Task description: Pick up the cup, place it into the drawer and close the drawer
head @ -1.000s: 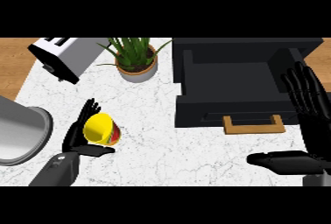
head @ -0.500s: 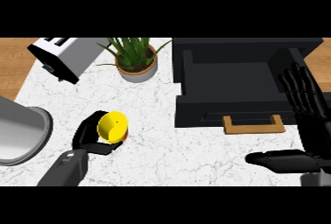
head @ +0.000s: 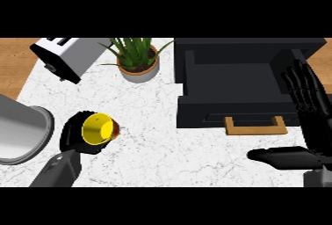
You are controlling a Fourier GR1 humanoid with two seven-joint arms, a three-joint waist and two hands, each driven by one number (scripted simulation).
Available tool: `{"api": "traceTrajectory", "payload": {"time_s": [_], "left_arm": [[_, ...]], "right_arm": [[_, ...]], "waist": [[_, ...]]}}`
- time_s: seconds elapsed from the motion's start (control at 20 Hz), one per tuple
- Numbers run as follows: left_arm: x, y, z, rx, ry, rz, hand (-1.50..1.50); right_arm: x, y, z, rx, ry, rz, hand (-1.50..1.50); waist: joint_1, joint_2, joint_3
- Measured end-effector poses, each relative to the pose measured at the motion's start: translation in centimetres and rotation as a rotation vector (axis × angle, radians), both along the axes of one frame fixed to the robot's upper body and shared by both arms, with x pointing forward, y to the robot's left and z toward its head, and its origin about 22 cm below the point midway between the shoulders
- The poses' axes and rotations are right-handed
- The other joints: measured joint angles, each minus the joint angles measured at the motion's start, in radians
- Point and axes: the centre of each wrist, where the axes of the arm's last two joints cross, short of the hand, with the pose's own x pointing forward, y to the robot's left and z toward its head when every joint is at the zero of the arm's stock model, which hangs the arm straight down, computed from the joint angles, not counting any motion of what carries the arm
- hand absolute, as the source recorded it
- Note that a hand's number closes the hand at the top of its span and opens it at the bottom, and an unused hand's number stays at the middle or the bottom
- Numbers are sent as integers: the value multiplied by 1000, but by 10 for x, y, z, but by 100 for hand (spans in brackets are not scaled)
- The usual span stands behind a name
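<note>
Item: cup (head: 99,128) in transit, drawer (head: 233,85) open.

A glossy yellow round cup is held by the curled left hand (head: 79,136) near the bench's (head: 162,145) left edge. Carriage step judged in hand; a move rightward to the black box-shaped drawer at the far right corner is called for. Right hand (head: 311,114) is seen open, fingers straight, beside the wooden handle (head: 255,127). Bench: white veined marble.
</note>
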Motion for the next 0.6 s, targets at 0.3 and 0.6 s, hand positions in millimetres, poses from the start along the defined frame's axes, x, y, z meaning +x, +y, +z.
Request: {"api": "traceTrajectory", "payload": {"time_s": [0.3,0.6], "left_arm": [[2,5,4,7,-70,114,150],[28,-9,27,10,-180,88,150]], "right_arm": [[-4,-2,3,3,0,-3,-150],[-6,-6,0,4,8,-20,-150]], "waist": [[-1,-3,1],[9,-9,3]]}}
